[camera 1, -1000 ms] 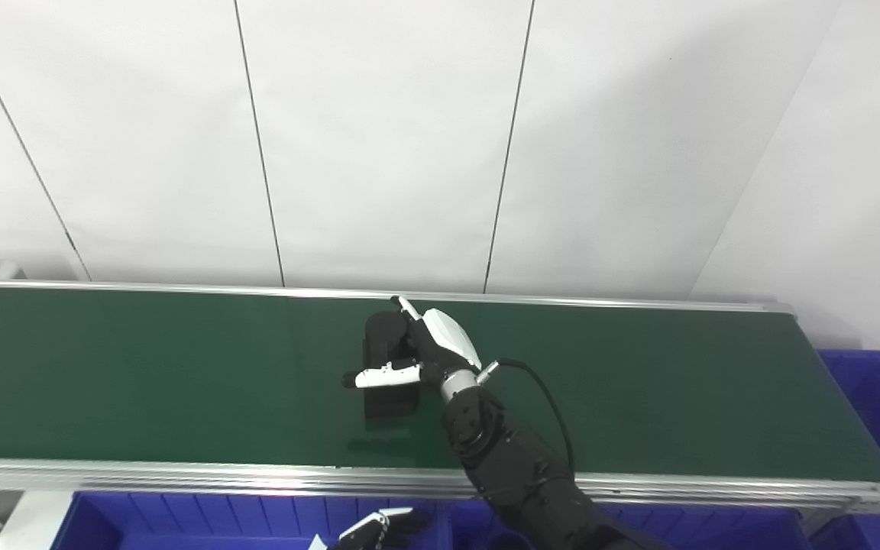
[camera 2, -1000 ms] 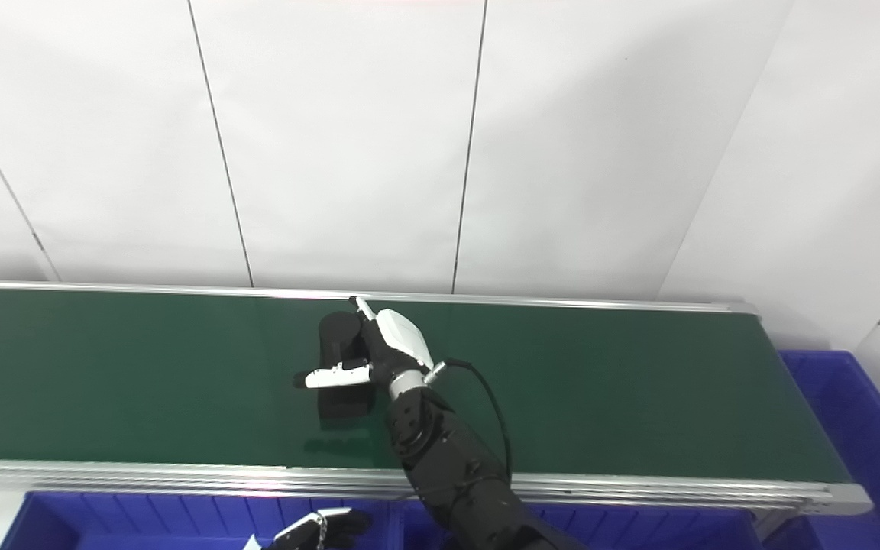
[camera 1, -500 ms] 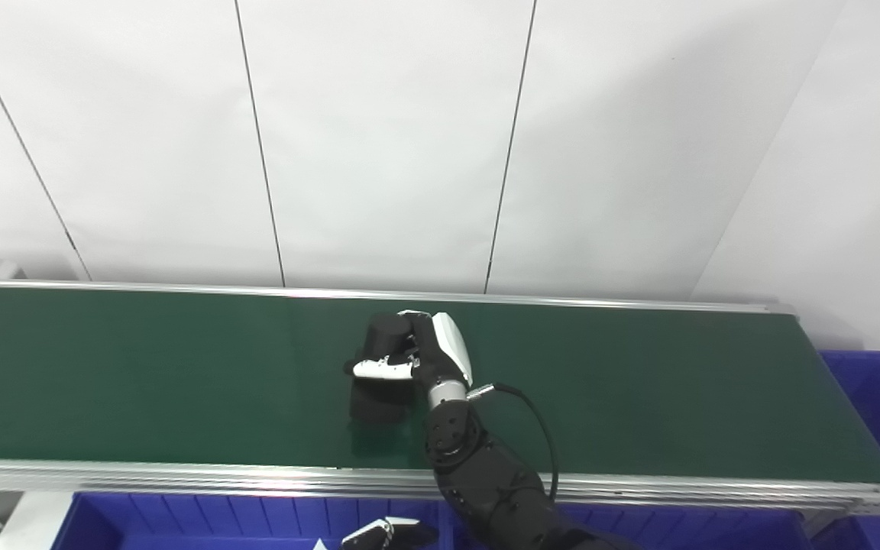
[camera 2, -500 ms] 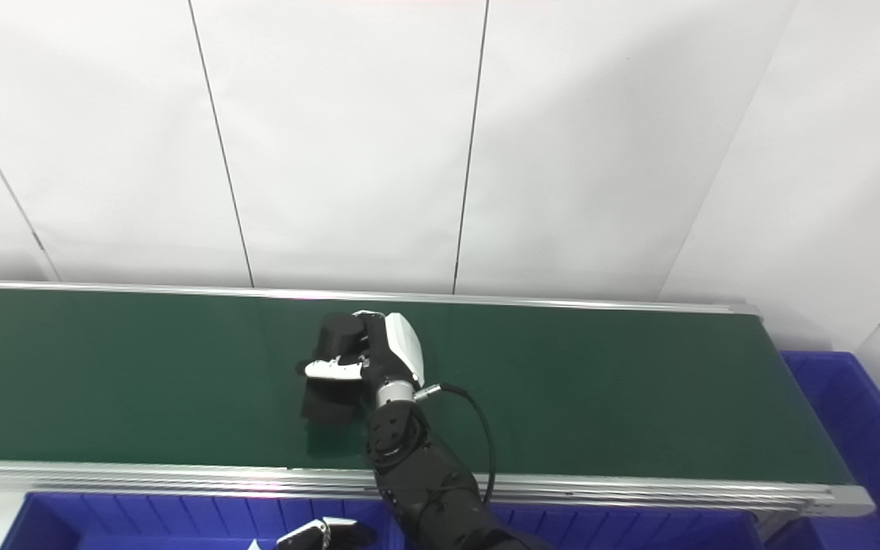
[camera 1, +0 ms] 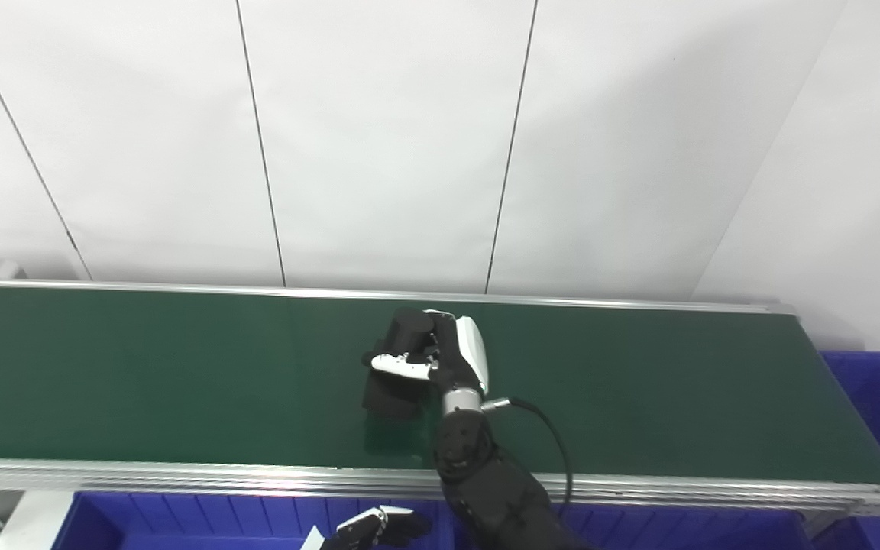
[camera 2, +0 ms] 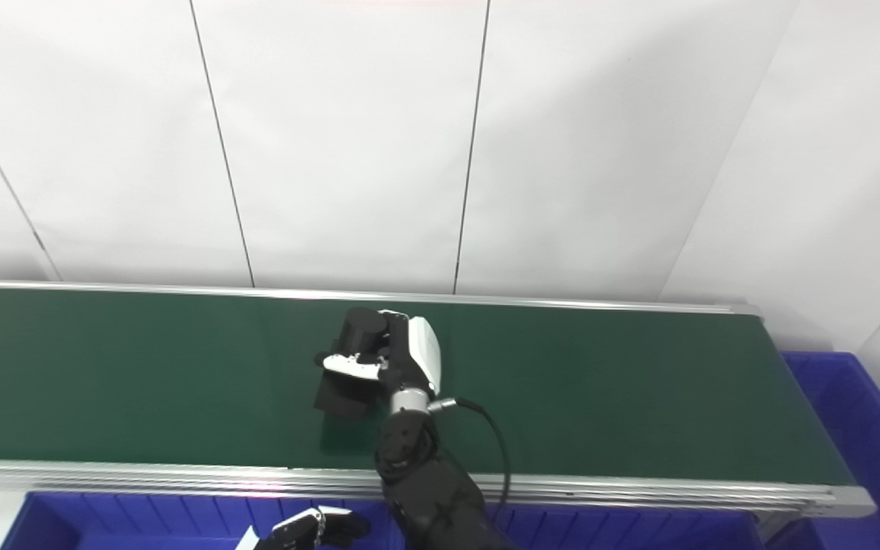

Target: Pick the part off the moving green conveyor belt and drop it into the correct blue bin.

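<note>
Right hand [camera 1: 448,359] clamped on black part [camera 1: 398,370], mid-belt [camera 1: 142,374]. Left hand [camera 2: 310,528], 6 o'clock over blue bin [camera 1: 180,519]: grip unclear; its white back shell clearer in right eye view.

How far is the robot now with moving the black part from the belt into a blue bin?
Done: the right hand is shut on the black part. In hand: the part sits tilted over the green belt. Left: carrying it to a blue bin and dropping it. The left hand waits low.

The right hand [camera 1: 444,357] is seen raised on an upright forearm, fingers and thumb curled closed around a grasp; the left hand [camera 1: 375,527] is kept low, partly cropped.
</note>
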You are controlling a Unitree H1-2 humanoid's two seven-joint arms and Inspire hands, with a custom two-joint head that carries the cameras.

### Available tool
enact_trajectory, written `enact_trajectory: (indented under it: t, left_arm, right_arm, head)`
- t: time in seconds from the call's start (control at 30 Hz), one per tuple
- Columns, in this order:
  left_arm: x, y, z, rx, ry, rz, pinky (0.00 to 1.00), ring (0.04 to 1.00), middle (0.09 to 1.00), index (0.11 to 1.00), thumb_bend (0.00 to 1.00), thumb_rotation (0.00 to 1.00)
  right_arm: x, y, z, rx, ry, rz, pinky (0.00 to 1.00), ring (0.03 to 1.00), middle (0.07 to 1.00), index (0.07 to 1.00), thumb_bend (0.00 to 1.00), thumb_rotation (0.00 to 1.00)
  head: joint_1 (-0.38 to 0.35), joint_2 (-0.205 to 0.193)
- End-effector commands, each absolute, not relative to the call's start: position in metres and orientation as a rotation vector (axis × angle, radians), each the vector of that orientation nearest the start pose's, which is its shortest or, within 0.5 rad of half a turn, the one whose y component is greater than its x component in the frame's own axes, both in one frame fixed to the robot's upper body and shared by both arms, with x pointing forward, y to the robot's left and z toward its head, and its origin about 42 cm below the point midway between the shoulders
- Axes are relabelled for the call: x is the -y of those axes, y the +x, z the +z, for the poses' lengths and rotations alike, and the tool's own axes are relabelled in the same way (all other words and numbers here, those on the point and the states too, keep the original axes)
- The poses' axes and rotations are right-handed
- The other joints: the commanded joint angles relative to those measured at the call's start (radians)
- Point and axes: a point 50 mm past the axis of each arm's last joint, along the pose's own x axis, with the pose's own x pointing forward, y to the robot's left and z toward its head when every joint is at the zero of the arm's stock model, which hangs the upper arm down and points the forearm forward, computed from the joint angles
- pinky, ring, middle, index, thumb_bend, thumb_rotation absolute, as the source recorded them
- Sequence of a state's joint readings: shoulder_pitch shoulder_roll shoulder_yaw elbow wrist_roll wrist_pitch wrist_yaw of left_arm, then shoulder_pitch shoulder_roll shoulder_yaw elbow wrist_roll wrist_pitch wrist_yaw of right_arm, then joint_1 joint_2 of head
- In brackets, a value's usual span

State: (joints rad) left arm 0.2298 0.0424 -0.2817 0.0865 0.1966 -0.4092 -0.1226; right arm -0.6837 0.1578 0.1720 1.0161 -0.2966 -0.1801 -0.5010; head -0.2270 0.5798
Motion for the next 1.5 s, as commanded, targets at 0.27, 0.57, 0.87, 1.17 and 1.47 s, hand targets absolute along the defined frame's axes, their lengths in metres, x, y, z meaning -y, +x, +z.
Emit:
enact_trajectory:
  t: [0.27,0.57,0.87,1.17,1.47]
  left_arm:
    - [-0.152,0.197,0.059,0.133,0.135,-0.385,0.64,0.723,0.720,0.657,0.70,0.89]
    - [-0.154,0.198,0.067,0.140,0.140,-0.358,0.64,0.720,0.721,0.669,0.70,0.92]
    - [-0.159,0.194,0.075,0.107,0.150,-0.315,0.65,0.715,0.726,0.720,0.74,0.93]
    - [-0.163,0.187,0.085,0.062,0.126,-0.317,0.67,0.747,0.765,0.768,0.75,0.89]
    - [-0.166,0.179,0.093,0.001,0.078,-0.321,0.72,0.787,0.798,0.797,0.77,0.90]
  right_arm:
    - [0.115,0.399,0.152,0.211,-0.220,-0.065,0.41,0.487,0.539,0.431,0.50,0.00]
    - [0.169,0.333,0.173,0.277,-0.204,-0.051,0.53,0.511,0.532,0.425,0.51,0.00]
    - [0.204,0.285,0.170,0.278,-0.261,-0.050,0.45,0.473,0.545,0.430,0.51,0.00]
    - [0.229,0.244,0.161,0.180,-0.393,0.005,0.53,0.516,0.528,0.423,0.51,0.00]
    - [0.253,0.227,0.156,0.004,-0.569,0.062,0.48,0.499,0.528,0.432,0.51,0.00]
  head:
    - [0.030,0.048]
    - [0.041,0.095]
    - [0.040,0.128]
    - [0.042,0.164]
    - [0.027,0.187]
